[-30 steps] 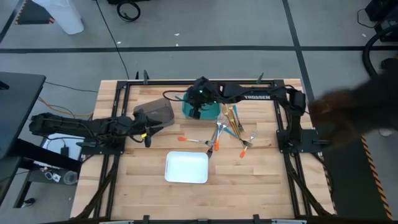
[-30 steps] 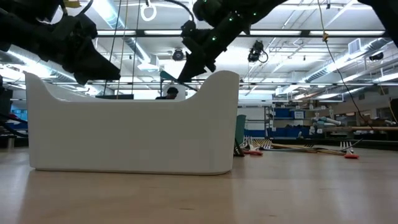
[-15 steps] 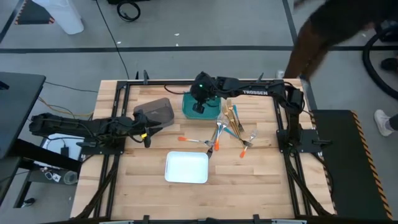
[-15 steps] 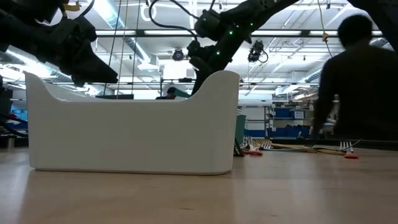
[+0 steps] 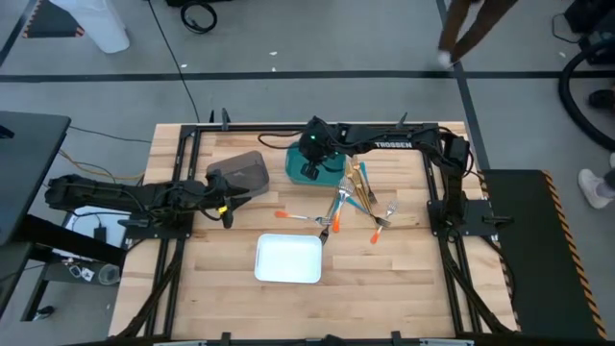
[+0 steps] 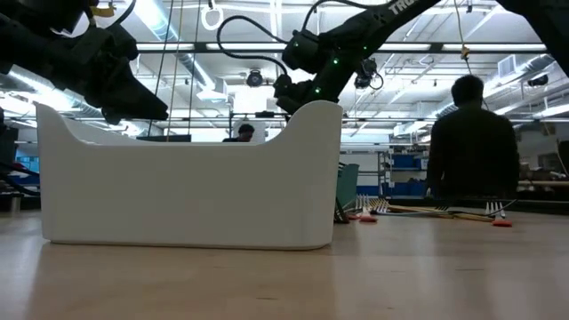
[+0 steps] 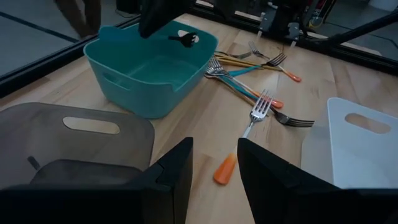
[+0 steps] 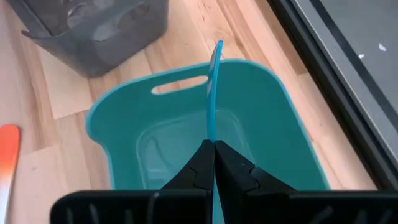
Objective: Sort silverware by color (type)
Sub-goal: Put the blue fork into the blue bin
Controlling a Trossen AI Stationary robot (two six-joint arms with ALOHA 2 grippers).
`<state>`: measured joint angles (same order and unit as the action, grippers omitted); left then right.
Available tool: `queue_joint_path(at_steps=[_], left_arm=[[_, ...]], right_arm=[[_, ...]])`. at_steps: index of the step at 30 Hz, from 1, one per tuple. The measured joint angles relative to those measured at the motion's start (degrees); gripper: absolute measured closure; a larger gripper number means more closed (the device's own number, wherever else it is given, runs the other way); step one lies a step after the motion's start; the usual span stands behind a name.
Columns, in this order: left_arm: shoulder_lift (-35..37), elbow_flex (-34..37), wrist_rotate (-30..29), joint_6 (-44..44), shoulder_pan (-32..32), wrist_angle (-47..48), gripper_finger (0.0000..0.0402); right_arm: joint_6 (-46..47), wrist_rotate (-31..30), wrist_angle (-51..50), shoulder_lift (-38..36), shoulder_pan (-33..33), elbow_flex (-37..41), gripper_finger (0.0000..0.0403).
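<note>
My right gripper [image 8: 213, 144] is shut on a slim teal-blue piece of silverware [image 8: 213, 93] and hangs over the teal bin [image 5: 332, 175] at the table's far middle. The other silverware [image 5: 356, 197], with orange, gold and blue handles, lies in a loose heap on the table to the right of that bin. At the table's left my left gripper [image 7: 214, 168] waits open beside the grey bin [image 5: 240, 173], with nothing between its fingers. My right gripper pinches the teal-blue piece between its two fingertips [image 8: 202, 158]. The blue handle [image 8: 214, 68] sticks out forward past the fingertips, roughly in line with the fingers; the other end, a dark fork head, shows on the far side of them. The fingers slant downward. The piece is lifted clear, above the inside of the teal bin [image 8: 280, 106].
A white tray [image 5: 288, 258] sits near the table's front middle. One fork with an orange handle [image 7: 249, 124] lies apart from the heap, between the tray and the grey bin [image 7: 74, 137]. A person stands beyond the table [image 6: 471, 142].
My right gripper has sunk toward the teal bin with the blue piece still in its hold, and has tipped further downward. A person has moved through the room behind the table.
</note>
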<state>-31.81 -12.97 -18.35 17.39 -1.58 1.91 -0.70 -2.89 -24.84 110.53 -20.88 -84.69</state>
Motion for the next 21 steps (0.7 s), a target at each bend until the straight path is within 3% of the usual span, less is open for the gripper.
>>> queue_joint_path(at_steps=[10,21], left_arm=[[0.00,0.00,0.00,0.02,0.00,-0.15,0.0267],[0.00,0.00,0.00,0.07,0.00,-0.26,0.0267]], right_arm=[[2.42,0.01,-0.33,0.00,-0.11,0.92,0.0382],[3.77,0.01,-1.95,-0.01,-0.11,0.92,0.0337]])
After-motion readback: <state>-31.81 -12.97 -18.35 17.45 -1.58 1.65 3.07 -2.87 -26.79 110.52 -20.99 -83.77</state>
